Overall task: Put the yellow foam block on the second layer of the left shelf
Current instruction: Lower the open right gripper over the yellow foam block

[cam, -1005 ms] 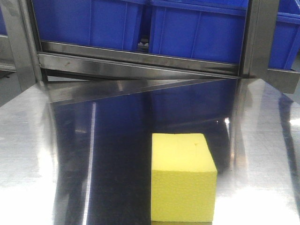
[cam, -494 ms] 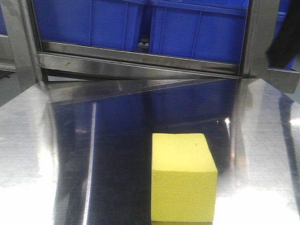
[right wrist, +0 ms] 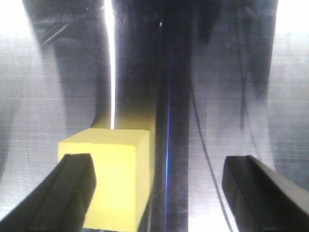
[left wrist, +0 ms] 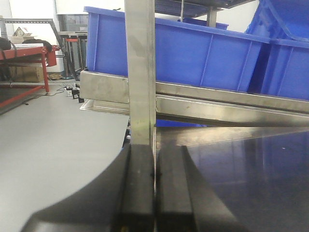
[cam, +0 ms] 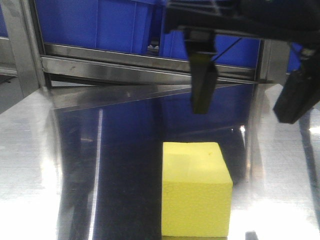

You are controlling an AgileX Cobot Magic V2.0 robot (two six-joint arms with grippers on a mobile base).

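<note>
Since the earlier frame, the right gripper (cam: 245, 110) has come into the front view from the upper right, where only a dark edge showed before; the yellow foam block (cam: 196, 190) has not shifted. At the upper left of that view, the shelf rail (cam: 125, 62) carries the blue bins (cam: 95, 22). The left gripper (left wrist: 154, 193) shows only in its own wrist view, fingers pressed together on nothing, facing a shelf post (left wrist: 140, 72); it is probably parked to stay clear. The block stands on the steel table (cam: 35, 170) at lower centre-right. The right gripper hangs above and behind it, jaws spread wider than the block, presumably so one finger can pass down each side. In the right wrist view the block lies at lower left, partly behind one finger (right wrist: 67, 193), well apart from the other, so the claw appears off centre. A sideways correction is likely needed before closing.
</note>
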